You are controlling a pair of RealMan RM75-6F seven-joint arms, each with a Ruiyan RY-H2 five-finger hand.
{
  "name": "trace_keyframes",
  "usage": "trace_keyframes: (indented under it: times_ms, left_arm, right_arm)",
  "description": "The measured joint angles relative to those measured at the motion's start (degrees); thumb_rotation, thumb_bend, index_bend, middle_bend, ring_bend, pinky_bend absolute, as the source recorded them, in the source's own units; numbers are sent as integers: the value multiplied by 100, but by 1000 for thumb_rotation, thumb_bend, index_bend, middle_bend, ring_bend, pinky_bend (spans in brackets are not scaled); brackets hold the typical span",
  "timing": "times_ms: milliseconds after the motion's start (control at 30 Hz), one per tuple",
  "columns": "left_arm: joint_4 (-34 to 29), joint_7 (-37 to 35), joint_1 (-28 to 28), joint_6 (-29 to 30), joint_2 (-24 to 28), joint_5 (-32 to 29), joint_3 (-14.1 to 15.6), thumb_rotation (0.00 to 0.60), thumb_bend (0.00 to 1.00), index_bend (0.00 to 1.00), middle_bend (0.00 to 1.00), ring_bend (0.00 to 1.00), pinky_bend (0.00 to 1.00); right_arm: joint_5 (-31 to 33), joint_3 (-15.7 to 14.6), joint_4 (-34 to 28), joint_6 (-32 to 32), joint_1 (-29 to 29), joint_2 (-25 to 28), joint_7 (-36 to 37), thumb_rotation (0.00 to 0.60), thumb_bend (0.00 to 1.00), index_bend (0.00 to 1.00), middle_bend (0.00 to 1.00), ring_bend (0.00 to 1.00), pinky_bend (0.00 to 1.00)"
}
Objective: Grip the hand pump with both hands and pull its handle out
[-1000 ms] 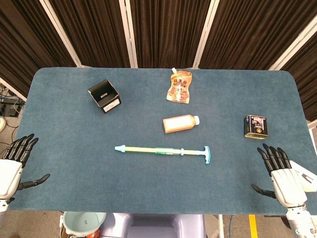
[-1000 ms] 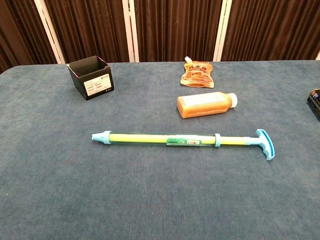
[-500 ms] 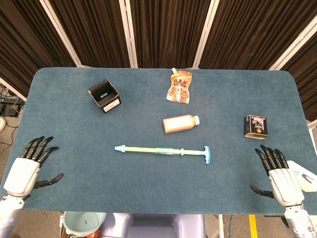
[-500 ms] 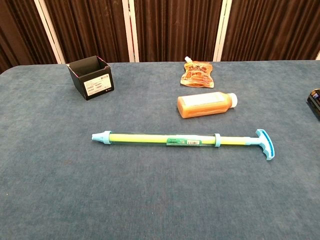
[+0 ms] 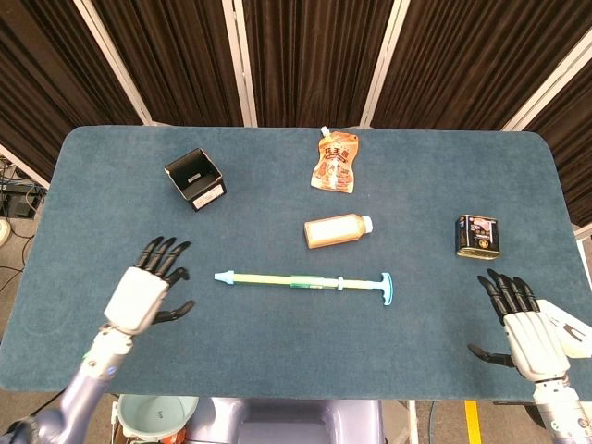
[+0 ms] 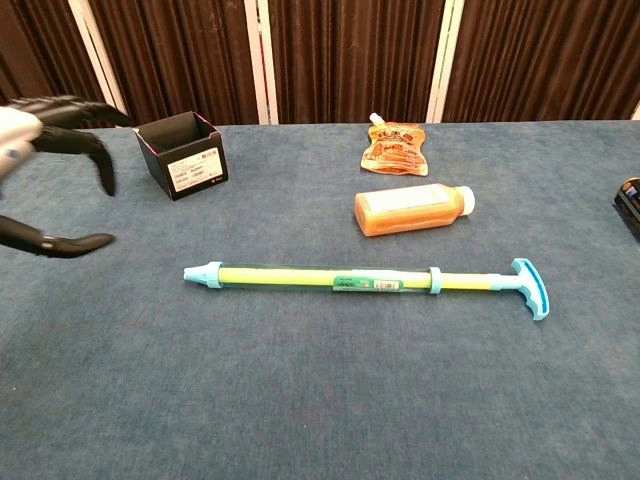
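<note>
The hand pump [image 5: 301, 280] [image 6: 340, 279] lies flat across the middle of the table, a yellow-green tube with a pale blue nozzle at the left end and a blue T-handle [image 5: 386, 289] [image 6: 529, 287] at the right. My left hand [image 5: 148, 287] [image 6: 45, 180] hovers open over the table, just left of the nozzle, fingers spread and holding nothing. Over the front right corner my right hand [image 5: 523, 319] is open as well, well right of the T-handle. The chest view does not show it.
A black open box [image 5: 195, 178] [image 6: 182, 156] stands at the back left. An orange pouch [image 5: 335, 161] [image 6: 395, 145] and an orange bottle [image 5: 337, 230] [image 6: 410, 210] lie behind the pump. A dark tin [image 5: 476, 236] stands at the right. The blue table top [image 5: 277, 342] ends near my right hand.
My left hand has swung in from the table's left edge toward the pump's nozzle and now shows in the chest view. The right hand has barely shifted. The pump has not moved.
</note>
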Motion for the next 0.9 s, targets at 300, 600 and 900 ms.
trace_keyframes:
  times_ms: [300,600,900]
  left_arm:
    - [471,444,-526,-663,-726,-405,-183,600,205,432,94,75,107]
    - [1044,661,-920,-1187,-1201,-845,-351,600,205,424,92,75,107]
    - [1719,685,-1325,-1681,-1612,-1234,-445,600,211,418,89,75,107]
  right_arm:
    - [34,40,76,234,-107,156,320,600,0,0,0,0,0]
    - [95,43,172,194,-126,192,406,600,0,0,0,0,0]
    - [189,75,190,59,-67,128,302,600,0,0,0,0,0]
